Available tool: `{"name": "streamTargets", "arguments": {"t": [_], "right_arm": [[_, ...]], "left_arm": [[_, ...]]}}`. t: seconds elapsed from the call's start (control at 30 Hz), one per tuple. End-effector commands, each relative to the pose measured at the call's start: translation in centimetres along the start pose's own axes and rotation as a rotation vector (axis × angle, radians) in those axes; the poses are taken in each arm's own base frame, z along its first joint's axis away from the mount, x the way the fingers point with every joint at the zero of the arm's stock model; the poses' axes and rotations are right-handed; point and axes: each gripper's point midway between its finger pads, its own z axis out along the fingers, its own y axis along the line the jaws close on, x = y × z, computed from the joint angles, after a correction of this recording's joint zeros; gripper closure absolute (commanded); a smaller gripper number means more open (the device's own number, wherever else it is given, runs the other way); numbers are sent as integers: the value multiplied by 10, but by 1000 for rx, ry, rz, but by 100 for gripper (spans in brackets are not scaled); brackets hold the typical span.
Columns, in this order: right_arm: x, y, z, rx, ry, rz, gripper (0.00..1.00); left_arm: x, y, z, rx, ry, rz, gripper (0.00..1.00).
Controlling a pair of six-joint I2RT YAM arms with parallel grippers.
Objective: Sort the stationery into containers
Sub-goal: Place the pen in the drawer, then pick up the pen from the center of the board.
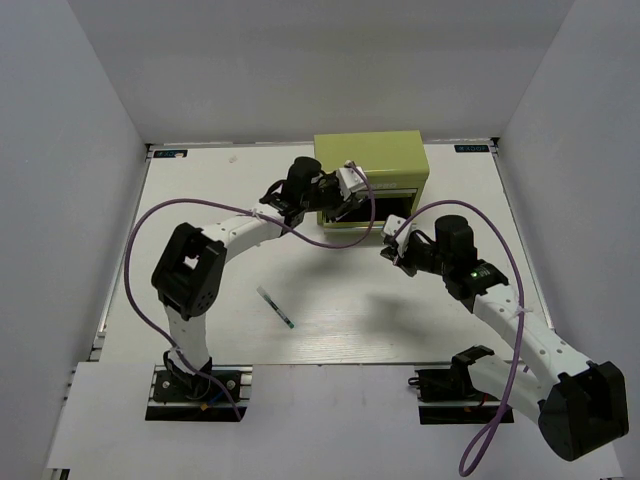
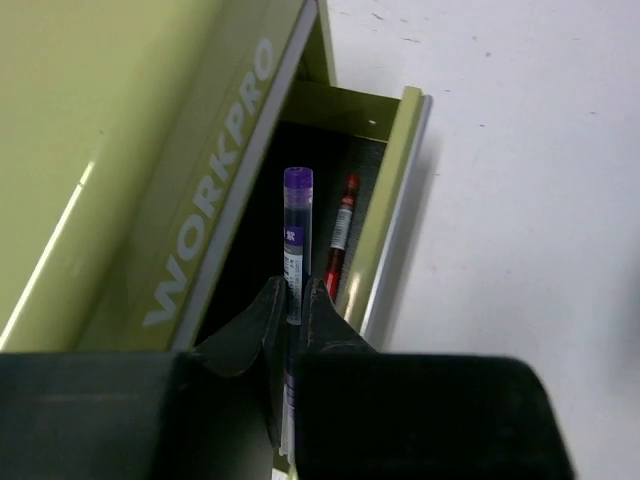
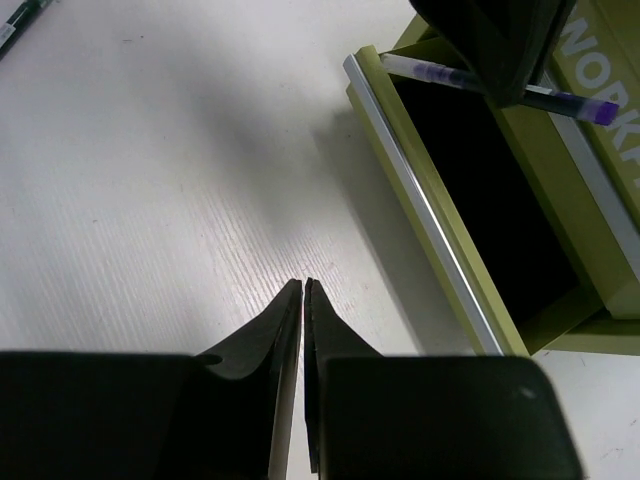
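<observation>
The olive-green drawer box [image 1: 372, 170] stands at the back of the table with a lower drawer [image 2: 385, 190] pulled open. My left gripper [image 2: 294, 292] is shut on a purple-capped pen [image 2: 295, 240] and holds it over the open drawer. A red pen [image 2: 340, 235] lies inside that drawer. The held pen also shows in the right wrist view [image 3: 500, 88], above the drawer [image 3: 480, 210]. My right gripper [image 3: 303, 288] is shut and empty, well above the table beside the drawer's front. A green-tipped pen [image 1: 276, 307] lies on the table in front of the left arm.
White walls enclose the table on three sides. The left arm's purple cable [image 1: 330, 243] loops in front of the box. The green pen's end shows at the top left of the right wrist view [image 3: 18, 22].
</observation>
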Motion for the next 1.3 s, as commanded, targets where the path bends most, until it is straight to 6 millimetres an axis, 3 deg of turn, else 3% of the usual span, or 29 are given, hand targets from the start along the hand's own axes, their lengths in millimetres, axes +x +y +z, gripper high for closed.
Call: {"name": "streamTargets", "arguments": {"t": [0.0,0.07,0.13,0.23,0.3,0.33,0.47,0.57,0.73,0.8,0.87,0.9,0.97,1.0,1.03,1.1,1.13,1.17,1.23,1.27], "right_arm": [[-4,-4,-3,31,-22,-28,90],[-5,-5,-3,35,-29,-35,90],[-5,-5,-4,40,-28,-36,89],[-4,-7,-5,49,-20,-45,87],[-2,-6,-5,48,-15,-47,82],[-3,-7,-6,50,-16,-49,79],[-3,-7,-5,46,-13,-47,71],[-5,-6,-6,39,-16,-50,70],[-9,-1,-5,6,-30,-44,68],[-9,3,-6,-13,-33,-38,68],[-12,9,-5,-44,-46,-23,65],[-11,13,-3,-60,-43,21,62],[-23,20,-3,-127,-68,34,57],[-11,34,1,-199,-18,60,57],[-19,35,2,-225,-36,37,57],[-21,38,11,-250,-17,21,59],[-18,37,15,-245,6,16,59],[-16,36,18,-242,26,14,60],[-13,45,34,-299,90,39,60],[-9,53,42,-333,124,53,60]], "left_arm": [[-43,19,5,-64,-85,96,100],[-46,24,7,-78,-88,111,100],[-32,25,13,-81,-63,98,100],[-32,26,15,-81,-63,98,100],[-31,27,18,-81,-63,98,88],[-31,27,18,-81,-63,98,71],[-38,22,18,-72,-74,85,35],[-55,23,11,-85,-111,86,27],[-84,13,-8,-86,-163,27,26],[-106,5,-30,-91,-205,-25,26],[-104,-3,-47,-112,-198,-84,26],[-128,-7,-72,-136,-248,-80,25],[-111,-17,-92,-177,-219,-191,25],[-108,-14,-106,-212,-219,-241,20],[-104,-14,-129,-283,-228,-347,17],[-78,-9,-154,-435,-156,-473,6],[-62,-17,-161,-462,-130,-583,4],[-61,-21,-177,-497,-130,-621,2],[-21,-34,-192,-568,-29,-737,1],[-22,-38,-206,-598,-49,-764,1]]}}
